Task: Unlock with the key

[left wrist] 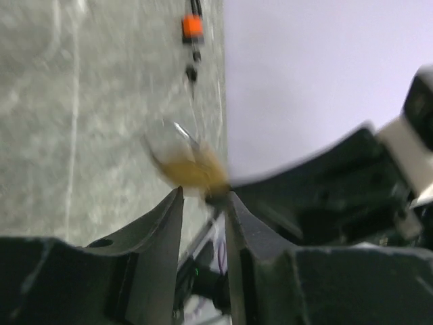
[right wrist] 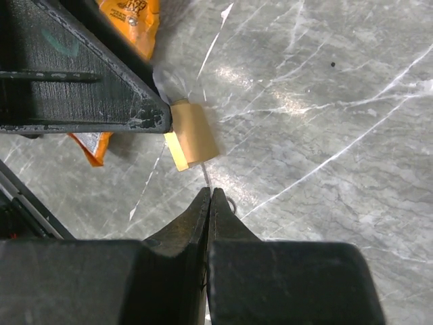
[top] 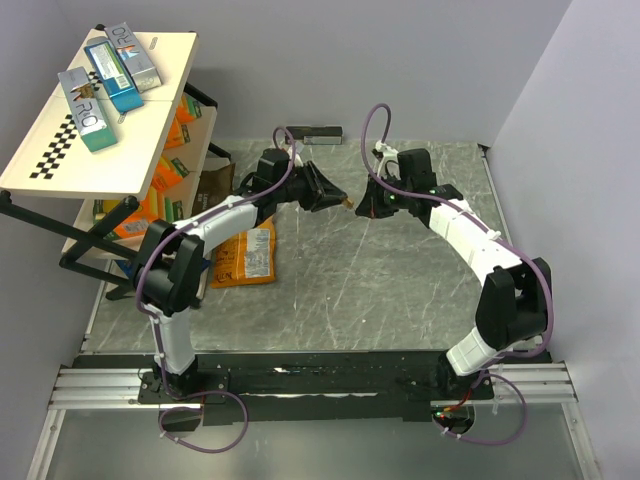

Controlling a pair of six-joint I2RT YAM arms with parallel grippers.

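Above the middle of the table my left gripper [top: 335,197] is closing on a small brass padlock [right wrist: 193,134], which shows as a blur at its fingertips [left wrist: 177,198]. My right gripper [right wrist: 211,191] faces it, shut on the key [right wrist: 206,177]. The key's thin metal shaft runs from my fingertips straight into the padlock's underside, and a small ring [right wrist: 231,203] hangs beside the jaws. In the top view the two grippers meet tip to tip, with the brass padlock [top: 346,202] between them and the right gripper [top: 368,205] just to its right.
A small orange-red padlock [left wrist: 193,26] with dark keys [left wrist: 192,71] lies on the marble table near the wall. An orange snack bag [top: 245,255] lies left of centre. A shelf [top: 95,120] with boxes stands at the left, and a grey box [top: 318,132] sits at the back.
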